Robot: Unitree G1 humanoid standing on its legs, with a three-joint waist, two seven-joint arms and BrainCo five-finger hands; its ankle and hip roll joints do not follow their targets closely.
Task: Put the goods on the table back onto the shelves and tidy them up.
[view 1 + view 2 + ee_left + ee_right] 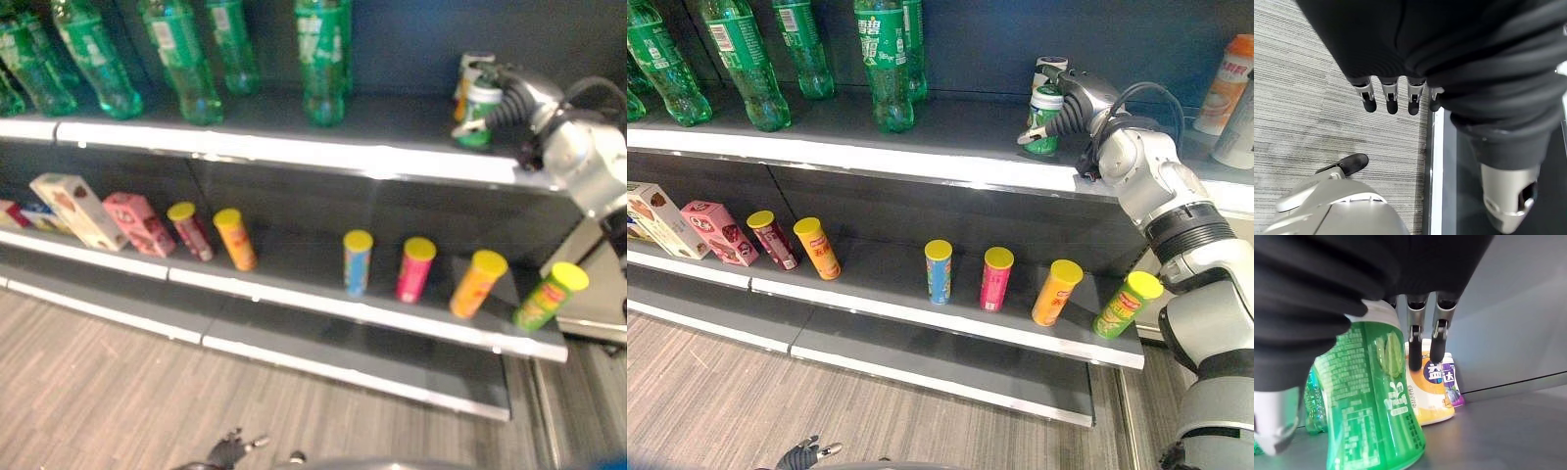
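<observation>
A: On the upper shelf (921, 147), far right: one green canister (1045, 119), upright, its base on the board, the right hand (1073, 103) open beside it. The right wrist view confirms fingers (1437, 333) and thumb opened clear of its body. Status: delivered, released, by my reading.

B: Neighbours?

A: Just behind it, a yellow-and-white canister (1427, 387) and a purple one (1452, 382), both upright against the back panel. Further left on the same board, a row of green soda bottles (884, 64), well apart from the hand. At the far right, two more containers (1227, 93).

B: Lower shelf?

A: Lower shelf (950, 318), left to right: cream box (656, 220), pink box (717, 233), then six yellow-lidded crisp tubes: maroon (774, 240), orange (818, 249), blue (939, 271), pink (996, 279), orange (1056, 292), green (1127, 304). Several lean; the green one stands at the board's right end, near the corner. Tidying looks outstanding here.

B: Anything left to fetch?

A: Cannot say; no worktop is in view. Left hand (1393, 95): hanging low over the grey floor (1312, 98), fingers straight, holding nothing.

B: Room to work?

A: The green canister sits near the front lip (1058, 186), so a push rearward seems wise, though the pair behind limits the depth. Open board lies to its left, before the bottles. Withdrawal path for the hand, outward over the lip, looks free.
</observation>
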